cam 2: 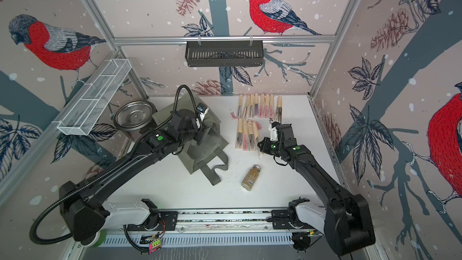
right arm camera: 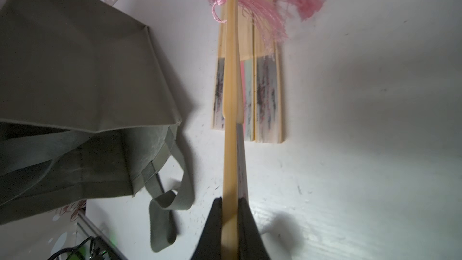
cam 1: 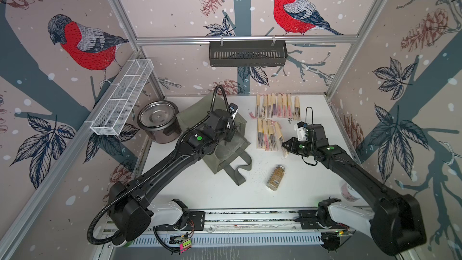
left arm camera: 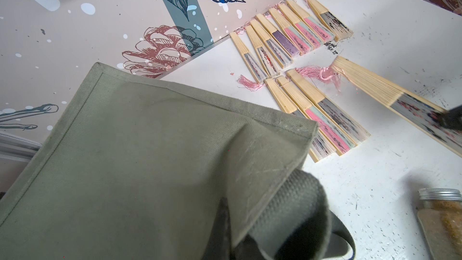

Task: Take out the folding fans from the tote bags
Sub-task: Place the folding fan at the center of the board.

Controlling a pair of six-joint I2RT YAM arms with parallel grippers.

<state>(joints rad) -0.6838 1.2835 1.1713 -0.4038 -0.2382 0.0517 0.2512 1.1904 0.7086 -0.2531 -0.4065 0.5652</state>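
Taking the far wall as twelve o'clock in both top views, the tote bag [cam 1: 232,151] lies slumped on its side on the white table [cam 1: 312,183], just to the nine o'clock side of the middle. Its mouth and long straps spill toward six o'clock. The left gripper [cam 1: 224,136] hangs over the bag's upper fabric. Its fingers are hidden in every view, but they are closed, and I cannot tell whether cloth is pinched between them. In the left wrist view the bag [left arm camera: 150,146] fills the near field, with one edge bunched up toward the camera. The folding fans [cam 1: 276,106] already out form a neat row along the far edge at about one o'clock. A second, shorter row [cam 1: 266,135] lies just at the six o'clock side of the first, between the bag and the right arm. The right gripper [right arm camera: 230,203] sits at three o'clock of that shorter row, its jaws clamped narrow on the leaf end of one more fan [right arm camera: 231,96]. This fan's pale bamboo guard reaches toward twelve o'clock over the lying fans, with its pink tassel at the far tip. Whether that tip touches them is unclear. A glass spice jar [cam 1: 275,177] lies on its side at five o'clock. A steel pot [cam 1: 158,121] stands at ten o'clock, touching the bag.
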